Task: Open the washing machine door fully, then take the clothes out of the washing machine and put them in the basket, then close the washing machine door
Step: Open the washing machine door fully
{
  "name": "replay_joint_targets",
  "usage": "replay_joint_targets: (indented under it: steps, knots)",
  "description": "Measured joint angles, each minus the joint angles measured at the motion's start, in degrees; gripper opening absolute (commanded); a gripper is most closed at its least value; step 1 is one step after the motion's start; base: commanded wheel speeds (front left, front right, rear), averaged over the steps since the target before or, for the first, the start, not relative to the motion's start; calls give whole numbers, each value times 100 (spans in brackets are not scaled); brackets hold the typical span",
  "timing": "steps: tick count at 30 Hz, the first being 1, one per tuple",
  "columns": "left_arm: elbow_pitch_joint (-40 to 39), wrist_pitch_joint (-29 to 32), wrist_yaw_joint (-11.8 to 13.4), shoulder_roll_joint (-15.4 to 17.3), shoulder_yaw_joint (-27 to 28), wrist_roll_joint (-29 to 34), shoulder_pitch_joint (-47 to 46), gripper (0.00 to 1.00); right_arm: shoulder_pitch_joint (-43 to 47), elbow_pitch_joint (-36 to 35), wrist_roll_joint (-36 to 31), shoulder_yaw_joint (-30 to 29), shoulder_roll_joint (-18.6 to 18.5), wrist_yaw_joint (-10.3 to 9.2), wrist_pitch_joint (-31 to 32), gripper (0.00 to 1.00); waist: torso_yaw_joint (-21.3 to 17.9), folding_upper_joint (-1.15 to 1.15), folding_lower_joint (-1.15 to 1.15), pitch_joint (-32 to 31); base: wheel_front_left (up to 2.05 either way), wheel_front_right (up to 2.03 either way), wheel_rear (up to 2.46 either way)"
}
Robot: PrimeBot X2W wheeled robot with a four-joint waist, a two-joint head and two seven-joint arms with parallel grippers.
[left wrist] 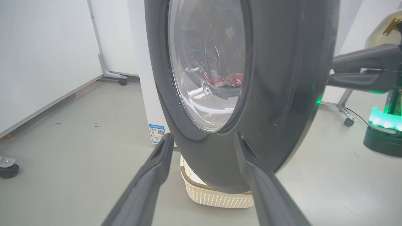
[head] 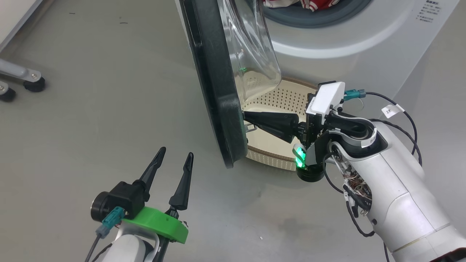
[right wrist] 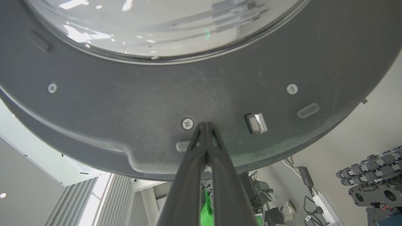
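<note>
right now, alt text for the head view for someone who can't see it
The right gripper, shut, has its tips against the inner face of the open washing machine door. The basket sits on the floor below the door, red clothes lie in the washing machine, and the open left gripper hovers lower left.

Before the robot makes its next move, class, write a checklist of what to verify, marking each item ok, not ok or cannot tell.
1. Washing machine door fully open: not ok, only partway.
2. Right gripper shut, tips against the door's inner face: ok.
3. Left gripper open, apart from the door: ok.
4. Basket on the floor before the washing machine: ok.
5. Clothes out of the machine: not ok, they lie inside.
6. Door's lower edge clears the basket: cannot tell.
</note>
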Motion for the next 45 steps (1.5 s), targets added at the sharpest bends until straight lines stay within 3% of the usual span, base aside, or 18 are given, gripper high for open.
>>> replay_joint_targets:
  steps: [8,10,20,23,28,33,39,45]
  knots:
    - [-24,0,2,1,165,0,1,100,-2,-86,18,152,8,0,-274,0,-69,0,0,3,0,0,0]
    - [-36,0,2,1,208,-64,2,100,-16,-93,-334,186,9,26,-476,0,-111,0,0,-18,0,0,0]
    - [3,0,2,18,425,181,2,100,-21,-271,-1870,653,-439,702,-1302,0,-400,0,0,-240,0,0,0]
    - [30,0,2,59,531,275,10,100,-14,-396,-2399,816,-625,984,-1628,0,-528,0,0,-322,0,0,0]
    - [56,0,2,100,728,330,129,100,5,-487,-3356,1026,-1055,1232,-2303,0,-763,0,0,-467,0,0,0]
    - [63,0,2,125,901,353,265,100,255,-669,-4319,969,-1413,1257,-3485,0,-1023,0,0,-648,0,0,0]
    - [59,0,2,141,1072,355,389,100,489,-866,-5753,1296,-1963,1271,-4541,0,-1233,0,0,-809,0,0,0]
    - [52,0,2,149,1194,382,511,100,1173,-866,-6279,1400,-2049,984,-5355,0,-1409,0,0,-957,0,0,0]
